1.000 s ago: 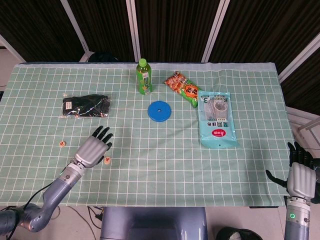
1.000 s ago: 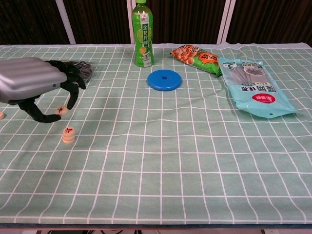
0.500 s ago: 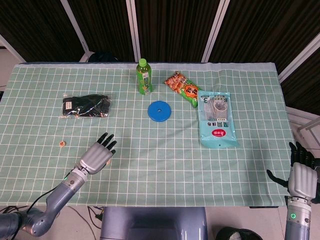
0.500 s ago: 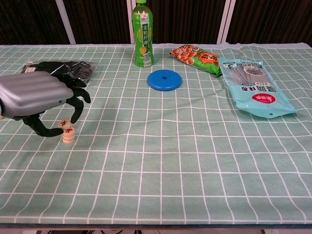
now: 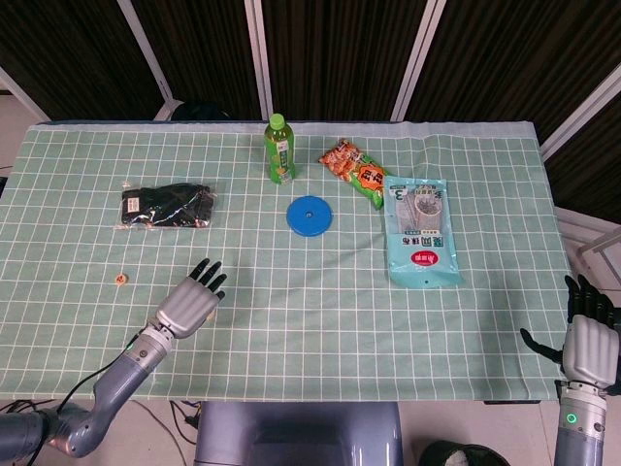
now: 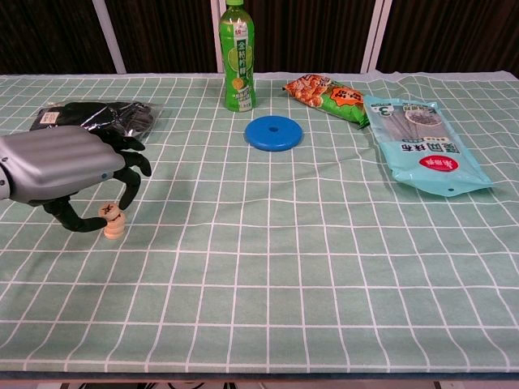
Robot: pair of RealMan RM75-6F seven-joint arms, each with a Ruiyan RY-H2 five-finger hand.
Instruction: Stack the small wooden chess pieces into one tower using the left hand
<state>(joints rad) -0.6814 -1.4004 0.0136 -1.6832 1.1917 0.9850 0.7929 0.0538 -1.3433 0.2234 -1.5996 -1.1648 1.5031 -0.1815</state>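
Now the left hand pinches a chess piece atop the small tower left of the table's middle. Seat it flat and centred, then part fingers slowly. One stray piece waits further left. The right hand idles, fingers apart.

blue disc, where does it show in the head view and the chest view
Head view: the blue disc lies near the middle of the table, just below and right of the green bottle.
Chest view: the blue disc sits upper centre, in front of the same bottle.
Shared landmark: the green bottle.
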